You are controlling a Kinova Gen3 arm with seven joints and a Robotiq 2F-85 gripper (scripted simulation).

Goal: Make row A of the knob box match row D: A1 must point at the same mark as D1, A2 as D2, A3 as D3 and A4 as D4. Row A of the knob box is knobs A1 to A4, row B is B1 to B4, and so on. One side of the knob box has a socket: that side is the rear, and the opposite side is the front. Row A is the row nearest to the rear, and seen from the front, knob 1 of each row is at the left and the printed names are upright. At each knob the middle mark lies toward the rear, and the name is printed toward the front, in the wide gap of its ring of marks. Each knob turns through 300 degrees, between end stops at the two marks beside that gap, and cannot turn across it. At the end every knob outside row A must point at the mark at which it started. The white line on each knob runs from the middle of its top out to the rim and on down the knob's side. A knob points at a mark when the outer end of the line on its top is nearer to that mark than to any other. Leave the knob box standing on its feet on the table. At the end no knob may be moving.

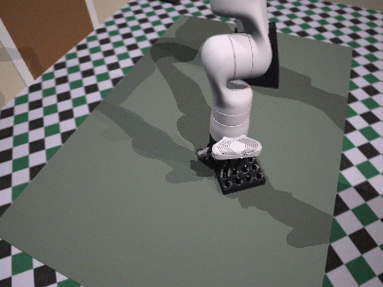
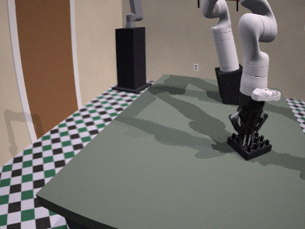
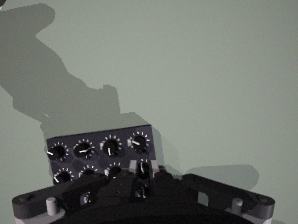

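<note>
The black knob box (image 1: 245, 186) (image 2: 249, 155) (image 3: 148, 131) stands on the table. In the wrist view its labels seem to lie left of the knobs, so the right column looks like row A and the left one like row D. A1 (image 3: 139, 143) has its line toward the left, slightly up. D1 (image 3: 59, 152) also has its line toward the left. My gripper (image 1: 226, 172) (image 2: 245, 142) (image 3: 143, 170) points down, its fingertips close against both sides of A2 (image 3: 144, 170). A2's line is hard to read. A3 and A4 are mostly hidden; the socket is not visible.
Neighbouring knobs B1 (image 3: 111, 147) and C1 (image 3: 84, 150) stand close to the fingers' surroundings. The gripper body covers the lower part of the box in the wrist view. The green table (image 1: 147, 220) (image 2: 156, 183) surrounds the box, with arm shadows across it.
</note>
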